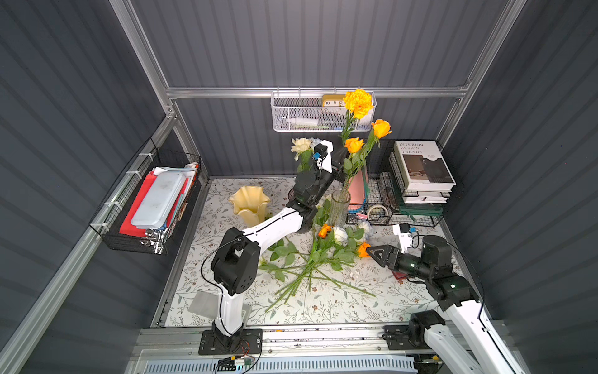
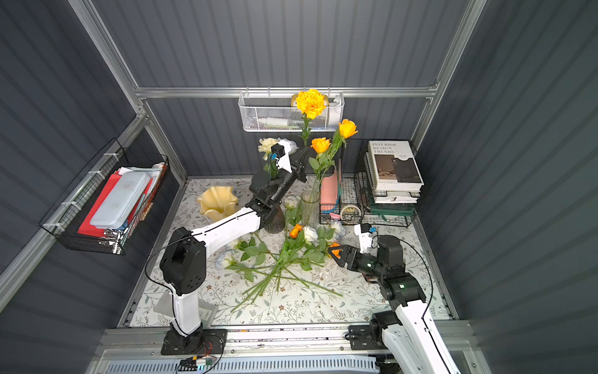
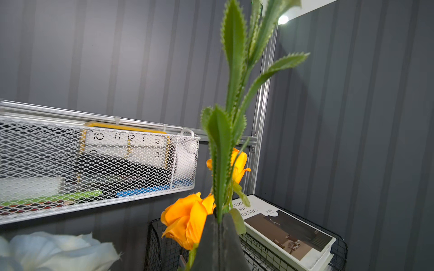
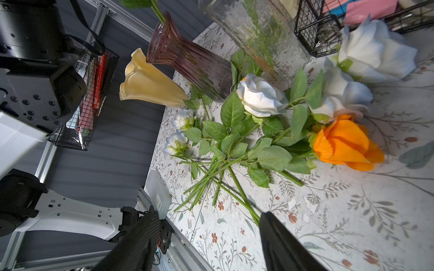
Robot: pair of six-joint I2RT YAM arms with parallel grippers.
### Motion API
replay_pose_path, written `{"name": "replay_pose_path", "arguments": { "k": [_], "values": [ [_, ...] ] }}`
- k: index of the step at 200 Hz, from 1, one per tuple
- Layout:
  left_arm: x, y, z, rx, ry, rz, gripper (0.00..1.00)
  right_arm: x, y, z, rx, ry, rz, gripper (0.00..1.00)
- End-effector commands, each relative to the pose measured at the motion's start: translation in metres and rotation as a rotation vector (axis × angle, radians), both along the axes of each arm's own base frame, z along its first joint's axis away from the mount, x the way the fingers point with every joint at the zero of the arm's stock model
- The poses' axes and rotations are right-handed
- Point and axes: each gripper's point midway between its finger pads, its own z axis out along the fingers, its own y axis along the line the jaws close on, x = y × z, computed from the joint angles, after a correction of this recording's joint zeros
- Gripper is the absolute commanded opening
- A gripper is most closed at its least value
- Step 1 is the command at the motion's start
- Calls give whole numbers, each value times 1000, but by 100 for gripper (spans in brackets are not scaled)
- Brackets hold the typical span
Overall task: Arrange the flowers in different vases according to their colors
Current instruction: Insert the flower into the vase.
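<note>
My left gripper (image 3: 219, 217) is shut on the green stem of an orange marigold (image 1: 357, 102), held upright near the back wall above the vases. The clear vase (image 1: 339, 207) holds two orange roses (image 1: 354, 144). A cream rose (image 1: 301, 145) stands in the purple vase (image 2: 275, 221). The pale yellow vase (image 1: 249, 202) stands at the left with nothing showing in it. White roses (image 4: 260, 98) and an orange rose (image 4: 345, 145) lie in a heap of flowers (image 1: 323, 249) on the tablecloth. My right gripper (image 1: 372, 252) is open, held well above the table in front of the heap, holding nothing.
Black wire baskets with stacked books (image 1: 420, 168) and a tape roll (image 1: 377, 212) fill the back right. A white mesh basket (image 1: 310, 113) hangs on the back wall just behind the marigold. Another black basket (image 1: 152, 204) hangs on the left wall.
</note>
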Motion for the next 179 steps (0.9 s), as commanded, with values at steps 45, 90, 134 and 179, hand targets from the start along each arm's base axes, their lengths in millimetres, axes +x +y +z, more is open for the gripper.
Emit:
{"name": "replay_pose_path", "arguments": {
  "k": [45,90,134,179],
  "values": [
    [1,-6,-50,-26,47,-68,0,2,-1,-4,-20,-15,7,72],
    [5,-8,-72,8,75,-53,45,-1,-2,1,-15,-34,1,72],
    [5,5,-79,41,127,5,59,-2,0,2,-9,-39,11,72],
    [2,30,-81,47,204,94,64,-2,1,1,-5,-36,18,72]
  ]
}}
